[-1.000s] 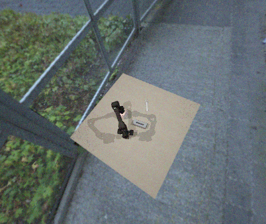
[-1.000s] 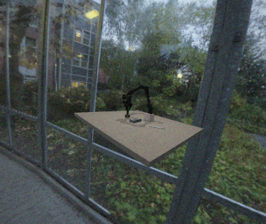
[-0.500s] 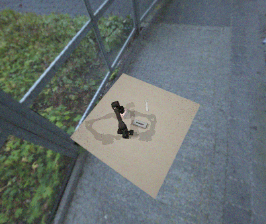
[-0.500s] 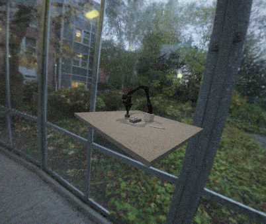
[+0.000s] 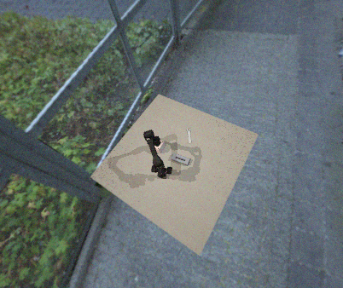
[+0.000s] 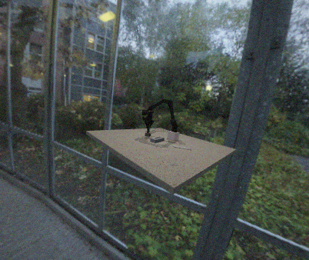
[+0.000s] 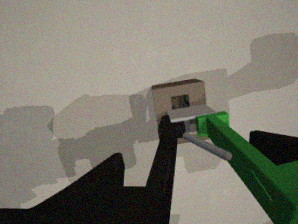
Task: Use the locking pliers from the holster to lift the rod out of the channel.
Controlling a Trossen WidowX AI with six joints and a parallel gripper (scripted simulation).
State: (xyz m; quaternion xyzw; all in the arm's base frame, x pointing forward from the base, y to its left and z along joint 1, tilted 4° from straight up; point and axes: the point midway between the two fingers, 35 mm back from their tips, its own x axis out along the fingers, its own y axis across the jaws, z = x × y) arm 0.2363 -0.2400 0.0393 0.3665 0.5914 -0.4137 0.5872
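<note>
The locking pliers stand with a green handle (image 7: 250, 162) and a black handle (image 7: 167, 160) spread apart in the wrist view, their grey jaw parts (image 7: 192, 114) low down at the holster. The holster (image 7: 162, 97) is a tan box with a square hole; how deep the jaws sit in it is hidden. My gripper (image 5: 164, 171) (image 6: 147, 131) (image 7: 186, 149) is open, its fingers wide apart on either side of the handles, with a gap at the black one. The grey channel block (image 5: 181, 158) (image 6: 157, 139) lies beside the gripper. The rod cannot be made out.
A thin pale piece (image 5: 188, 135) (image 6: 182, 148) lies on the tan table top (image 5: 218, 183) (image 6: 135, 154). A pinkish box (image 6: 173, 136) stands near the arm's base. The arm's shadows fall across the table.
</note>
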